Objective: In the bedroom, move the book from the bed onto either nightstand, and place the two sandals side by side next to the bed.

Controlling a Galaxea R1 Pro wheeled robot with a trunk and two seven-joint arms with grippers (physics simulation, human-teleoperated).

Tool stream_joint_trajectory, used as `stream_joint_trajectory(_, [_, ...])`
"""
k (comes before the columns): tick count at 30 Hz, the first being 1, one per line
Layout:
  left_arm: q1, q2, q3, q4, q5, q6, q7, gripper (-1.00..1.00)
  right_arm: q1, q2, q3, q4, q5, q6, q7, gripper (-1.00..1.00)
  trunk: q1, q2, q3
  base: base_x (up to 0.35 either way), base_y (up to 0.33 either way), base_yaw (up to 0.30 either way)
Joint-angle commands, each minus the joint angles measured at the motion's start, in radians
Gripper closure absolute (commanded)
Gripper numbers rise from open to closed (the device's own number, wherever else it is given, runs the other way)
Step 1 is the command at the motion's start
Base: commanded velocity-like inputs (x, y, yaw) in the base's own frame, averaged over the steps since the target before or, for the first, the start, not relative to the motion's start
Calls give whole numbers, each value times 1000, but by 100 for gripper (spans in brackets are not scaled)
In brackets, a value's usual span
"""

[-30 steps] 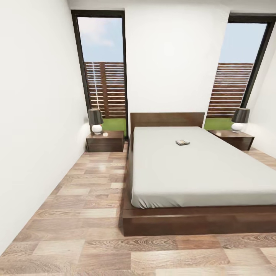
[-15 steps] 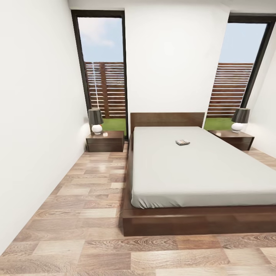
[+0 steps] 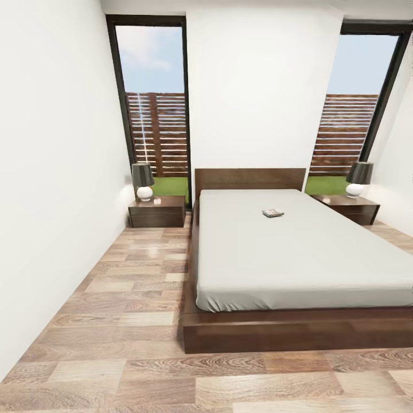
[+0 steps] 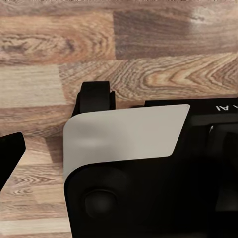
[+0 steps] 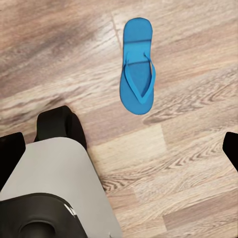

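You face a narrow bedroom with white walls and a wood-plank floor (image 3: 132,298) in mixed tan and brown boards. Two tall dark-framed windows (image 3: 152,97) show sky, a slatted wooden fence and grass. The bed (image 3: 287,252) fills the middle and right: dark brown frame and headboard, plain off-white mattress. The book (image 3: 273,213) lies flat on the mattress towards the headboard, small and thin; its cover is too small to read. A dark nightstand (image 3: 157,210) stands at each side of the headboard, the other nightstand (image 3: 349,207) at the right, each carrying a lamp (image 3: 143,181) with a dark shade and white base. In your right wrist view, one bright blue sandal (image 5: 138,66) lies flat on the planks, strap up, beside the robot's grey-and-black base (image 5: 49,183). In both wrist views I cannot tell how wide either claw stands.
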Motion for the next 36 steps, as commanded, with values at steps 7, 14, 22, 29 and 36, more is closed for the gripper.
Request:
stream_joint_trajectory(7, [0,0,0,-2,-2,-2,0,-100,0,2,-5,-1,1,5,-1,-100,0,0,-1,0,0,-116])
stream_joint_trajectory(14, [0,-1,0,-2,-2,-12,0,-100,0,1,-5,-1,1,5,-1,-100,0,0,-1,0,0,-172])
stream_joint_trajectory(22, [0,-2,0,-2,-3,-15,0,-100,0,1,-5,-1,1,5,-1,-100,0,0,-1,0,0,-198])
stream_joint_trajectory(29, [0,-1,0,-2,-3,-19,0,-100,1,0,-5,0,1,5,-1,-100,0,0,-1,0,0,-205])
stream_joint_trajectory(36, [0,-1,0,-2,-3,-20,0,-100,1,0,-5,1,1,5,-1,-100,0,0,-1,0,0,-207])
